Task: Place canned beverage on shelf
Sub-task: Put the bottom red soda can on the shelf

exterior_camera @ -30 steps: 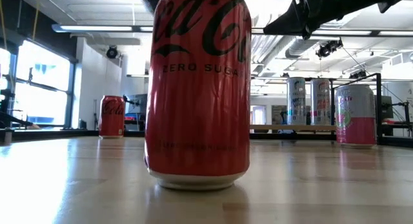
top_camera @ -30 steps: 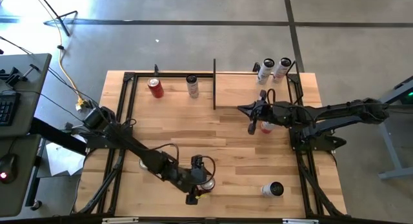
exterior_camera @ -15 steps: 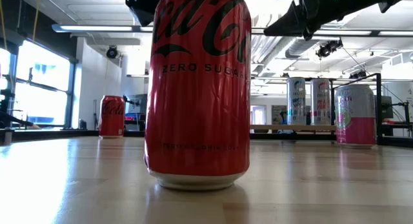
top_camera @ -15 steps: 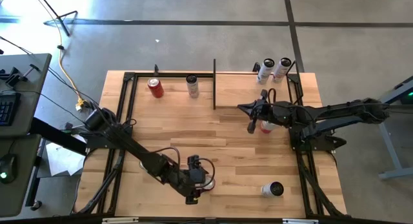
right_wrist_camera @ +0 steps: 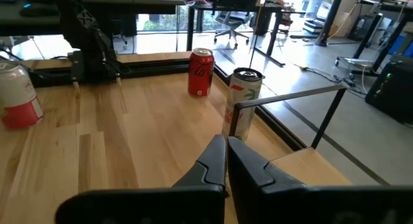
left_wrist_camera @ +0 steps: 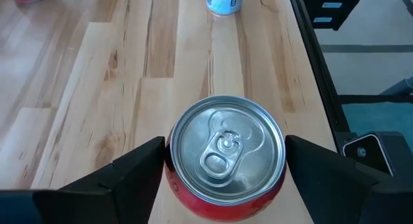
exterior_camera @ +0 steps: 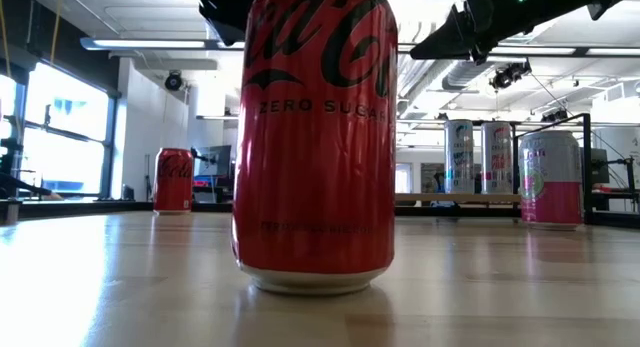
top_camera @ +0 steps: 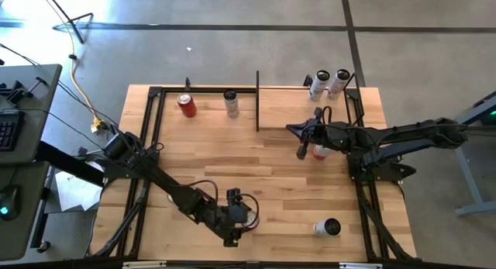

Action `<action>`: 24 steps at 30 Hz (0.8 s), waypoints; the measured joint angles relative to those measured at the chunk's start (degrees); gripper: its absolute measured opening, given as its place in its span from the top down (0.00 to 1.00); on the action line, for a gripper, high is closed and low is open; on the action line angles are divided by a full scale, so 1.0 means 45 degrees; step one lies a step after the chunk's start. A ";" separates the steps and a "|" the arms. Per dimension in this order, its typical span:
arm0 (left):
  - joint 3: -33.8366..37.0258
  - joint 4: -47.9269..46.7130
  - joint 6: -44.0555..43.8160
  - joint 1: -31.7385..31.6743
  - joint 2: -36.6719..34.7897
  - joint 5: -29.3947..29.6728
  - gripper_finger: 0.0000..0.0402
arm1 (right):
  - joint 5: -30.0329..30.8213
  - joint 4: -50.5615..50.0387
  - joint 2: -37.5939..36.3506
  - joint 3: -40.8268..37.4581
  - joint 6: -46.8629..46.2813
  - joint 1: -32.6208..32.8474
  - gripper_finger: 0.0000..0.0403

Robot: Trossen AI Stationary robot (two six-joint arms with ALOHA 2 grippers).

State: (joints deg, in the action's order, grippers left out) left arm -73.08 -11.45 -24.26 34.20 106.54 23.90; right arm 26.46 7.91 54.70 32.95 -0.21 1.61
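While the left gripper [top_camera: 236,219] hangs over the near edge of the table [top_camera: 279,164], we see its two fingers [left_wrist_camera: 139,162] spread wide on either side of a red Coca-Cola Zero Sugar can [left_wrist_camera: 226,156]. From the left wrist view, the fingers flank the can's sides closely, though we cannot tell whether they touch it. That can stands upright on the tabletop, filling the middle of the low view, with its silver lid and pull tab facing up.

Across the table, we find the right gripper [top_camera: 302,153] near the far right part, its fingers pressed together and holding nothing. A pink-and-white can [top_camera: 319,152] stands just beside it, partly under the arm.

We place the shelf [top_camera: 306,108] at the far side of the table, right of the middle, with its thin black upright plate [top_camera: 257,101] at its left end. Two white cans [top_camera: 328,84] stand side by side at the shelf's far right corner. To the left of the plate, a green-and-white can [top_camera: 230,103] and another red can [top_camera: 186,105] stand upright on the bare tabletop, near each other. One more can, white with blue print [top_camera: 328,227], stands upright near the front right of the table.
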 joint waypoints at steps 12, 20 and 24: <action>0.0000 0.0081 0.1025 -0.0097 -0.0010 0.0058 0.42 | 0.0171 -0.0089 0.0000 0.0000 -0.0296 0.0311 1.00; 0.0026 -0.0440 0.1947 -0.0587 -0.0327 -0.0158 0.42 | 0.0782 -0.0084 0.0000 0.0000 -0.0296 0.0920 1.00; 0.0056 -0.0843 0.2539 -0.1051 -0.0618 -0.0481 0.42 | 0.1237 -0.0018 -0.0005 0.0000 -0.0311 0.1269 1.00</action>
State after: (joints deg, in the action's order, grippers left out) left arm -72.83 -15.24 -12.83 29.47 103.76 21.73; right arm 32.03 7.83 54.68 32.95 -1.61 7.32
